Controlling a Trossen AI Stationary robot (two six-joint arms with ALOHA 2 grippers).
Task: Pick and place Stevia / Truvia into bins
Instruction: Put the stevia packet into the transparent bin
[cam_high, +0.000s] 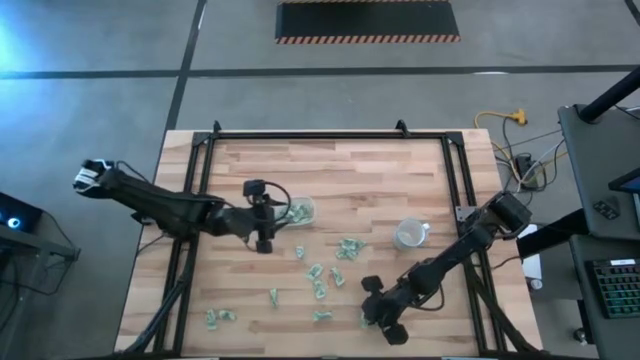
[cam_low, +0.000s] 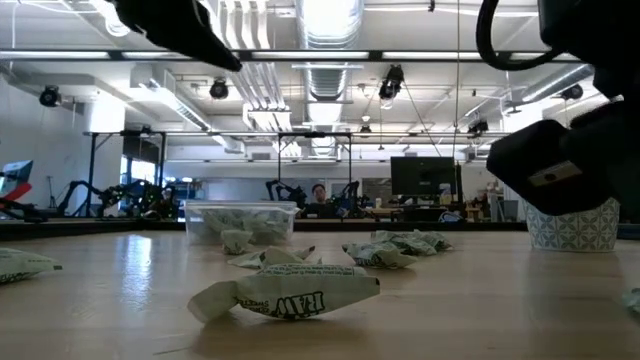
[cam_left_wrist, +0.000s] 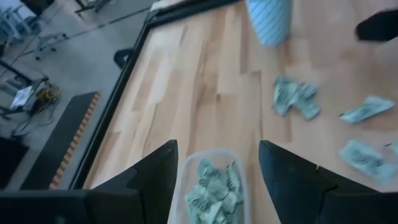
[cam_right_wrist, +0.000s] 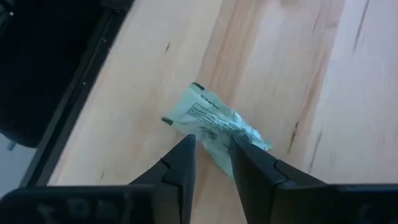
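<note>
Pale green Stevia packets (cam_high: 320, 280) lie scattered over the near half of the wooden table. More of them fill the shallow clear tub (cam_high: 300, 211), also the tub (cam_left_wrist: 214, 186). The round cup (cam_high: 410, 234) stands to the tub's right and shows as the cup (cam_left_wrist: 268, 18). My left gripper (cam_left_wrist: 217, 168) hovers open above the tub's left side, with one finger on either side of it and touching nothing. My right gripper (cam_right_wrist: 212, 146) is low over the near edge, closing on one packet (cam_right_wrist: 214, 124). My right gripper is closing its two fingers around the packet's near edge (cam_right_wrist: 214, 144), coming from above and pointing down. The rest of the packet lies crumpled and flat on the table beyond the fingertips.
A dark metal frame (cam_high: 200, 150) runs along the table's left, far and right sides. One packet (cam_low: 285, 290) lies close to the near edge, and others are bunched between the tub and the cup (cam_low: 572, 225). Bare wood lies toward the far edge.
</note>
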